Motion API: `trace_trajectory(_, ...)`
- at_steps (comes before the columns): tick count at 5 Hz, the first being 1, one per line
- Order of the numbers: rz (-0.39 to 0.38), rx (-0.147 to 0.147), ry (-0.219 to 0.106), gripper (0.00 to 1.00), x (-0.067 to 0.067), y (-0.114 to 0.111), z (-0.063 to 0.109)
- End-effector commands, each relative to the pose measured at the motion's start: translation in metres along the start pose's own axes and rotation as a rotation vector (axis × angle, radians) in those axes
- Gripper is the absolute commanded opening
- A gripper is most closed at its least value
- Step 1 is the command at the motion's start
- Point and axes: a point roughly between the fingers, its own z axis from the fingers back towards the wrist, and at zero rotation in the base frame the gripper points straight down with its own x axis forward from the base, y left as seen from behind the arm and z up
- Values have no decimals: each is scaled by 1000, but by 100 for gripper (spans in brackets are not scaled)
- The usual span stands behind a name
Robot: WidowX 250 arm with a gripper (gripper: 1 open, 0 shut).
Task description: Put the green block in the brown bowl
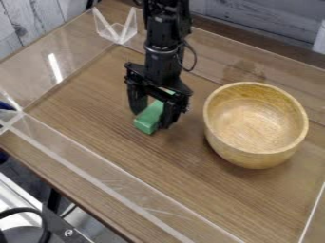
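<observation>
Wooden tabletop (121, 157) w/ green block (150, 117) at open gripper (155, 95), brown bowl (256, 125) alongside

Green block: lies on the tabletop, left of the brown bowl in the camera view and well outside its rim; upper part partly hidden by the gripper, so full outline can't be told. Gripper: black, reaching down from the top of the view over the block; fingers spread apart, one to each side of the block's upper part. Contact btwn fingers & block can't be made out at this res. Brown bowl: round, light wood w/ thick rim, upright, opening up, near the gripper's right-hand side as viewed. Robot arm (166, 24): dark, enters at top edge, approx. center. Farther out: clear plastic-like item (116, 26) at upper left, nr. the table's far-left part; black cable (32, 211) looping at lower left, off the table edge; pale clear strip (76, 163) along the left side of the tabletop.
</observation>
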Motion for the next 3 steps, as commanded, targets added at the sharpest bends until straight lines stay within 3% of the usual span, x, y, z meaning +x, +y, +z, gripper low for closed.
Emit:
trace_trajectory(1,-2,17,-76,100,8,2,17)
trace_trajectory(3,2,19,-79,100,10,2,15)
